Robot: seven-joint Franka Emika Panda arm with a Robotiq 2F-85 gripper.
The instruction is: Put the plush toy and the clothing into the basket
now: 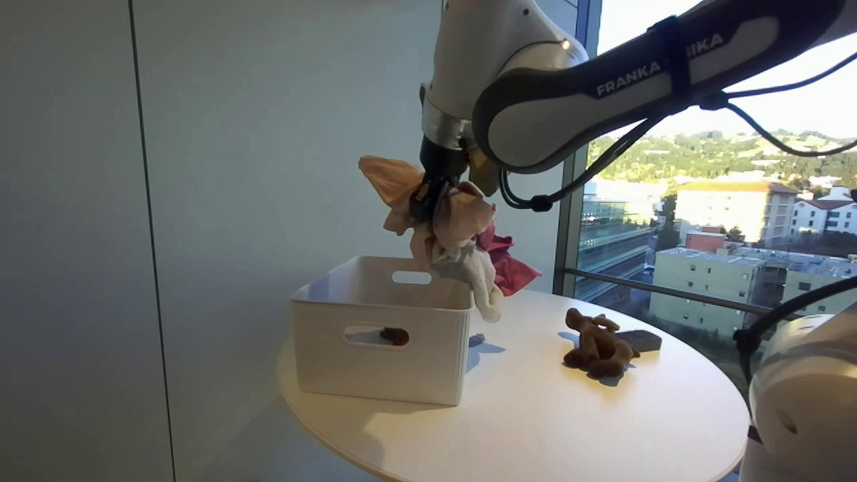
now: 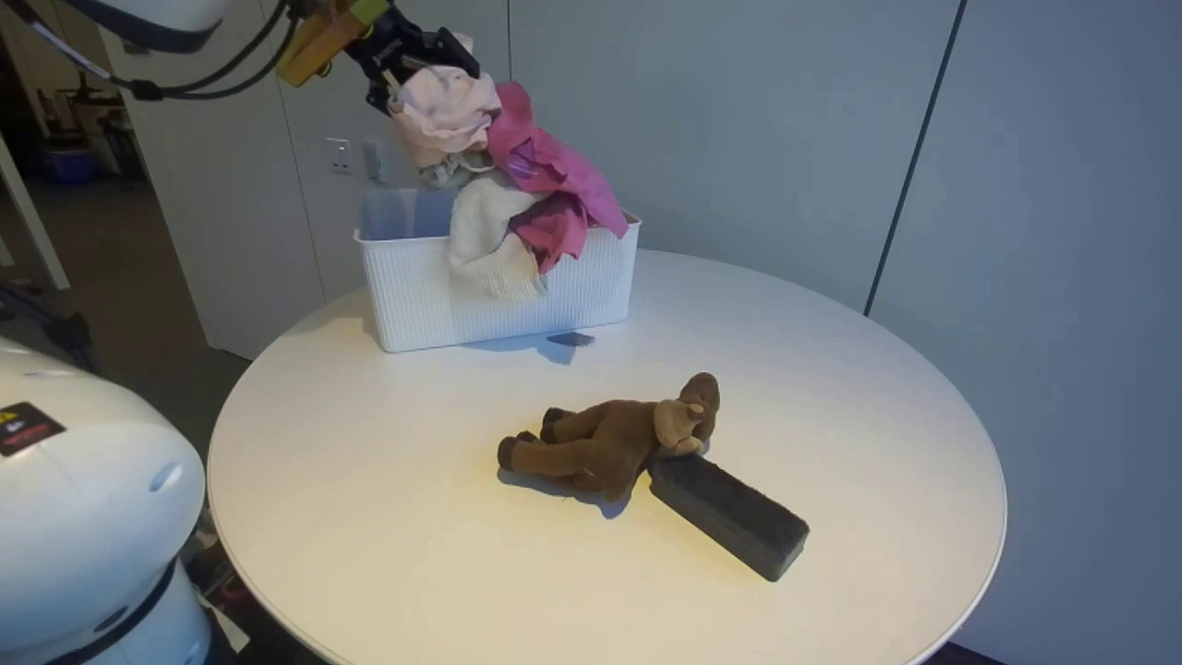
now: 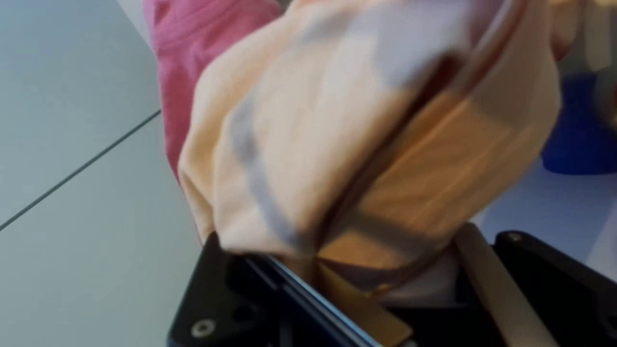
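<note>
My gripper point(image 1: 428, 204) is shut on a bundle of clothing point(image 1: 462, 217), peach, pink and off-white, held above and beside the basket. In an exterior view the gripper point(image 2: 423, 81) is at the upper left, and the clothing point(image 2: 448, 106) hangs in front of the basket's long side. In the wrist view the clothing point(image 3: 289, 135) fills the space between and beyond the fingers point(image 3: 340, 236). The white basket point(image 1: 381, 371) stands upright at the table's far side; it also shows here point(image 2: 406, 300). The brown plush toy point(image 1: 596, 345) lies on the table, also seen here point(image 2: 609, 443).
A dark grey block point(image 2: 729, 517) lies against the plush toy's head end. A small dark patch point(image 2: 571, 339) lies on the round white table point(image 2: 831, 416) by the basket. Something dark red point(image 1: 396, 336) shows through the basket's handle hole. A wall stands close behind the basket.
</note>
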